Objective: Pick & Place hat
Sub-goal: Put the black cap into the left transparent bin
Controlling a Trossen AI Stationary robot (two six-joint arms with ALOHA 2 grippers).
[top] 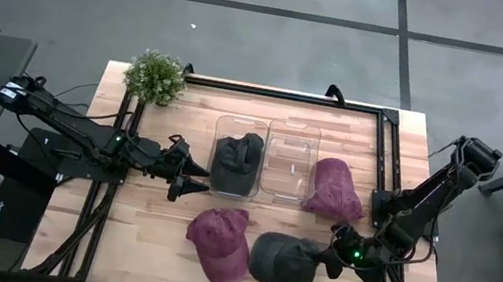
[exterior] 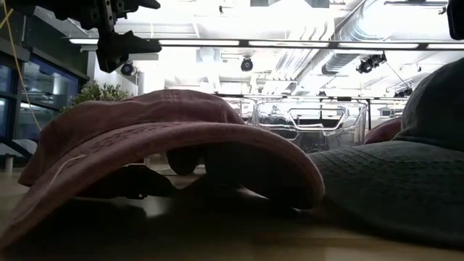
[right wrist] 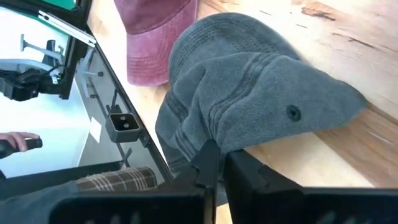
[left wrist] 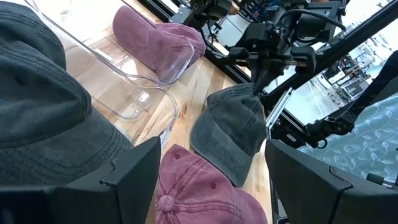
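Slippage is the main risk: the right tool [right wrist: 214,163] is pinching only a thin fold at the edge of the grey cap [top: 285,263], so the fabric could be pulling free as the arm lifts, dropping the cap back onto the surface [top: 146,231]. That cap is lying in front of the two clear bins, its edge touching the maroon cap [top: 221,243] just beside it, and a dragging lift could be tugging that neighbour along. A limp, sagging cap could also be catching the rim of the empty clear bin [top: 290,160] on the way over, if that is where it is going.

The left tool [top: 187,175] is hovering just beside the other clear bin [top: 237,155], its fingers spread apart with nothing between them; that bin is already holding a dark grey cap [top: 239,155]. A second maroon cap [top: 333,187] is resting against the far side of the empty bin, away from the left tool.

Only the right wrist view is showing how little cloth the fingers are clamping. The high view is giving the whole layout, including a potted plant [top: 155,76] behind the bins. The low view is showing mostly cap brims, with the bins only dimly visible behind them.
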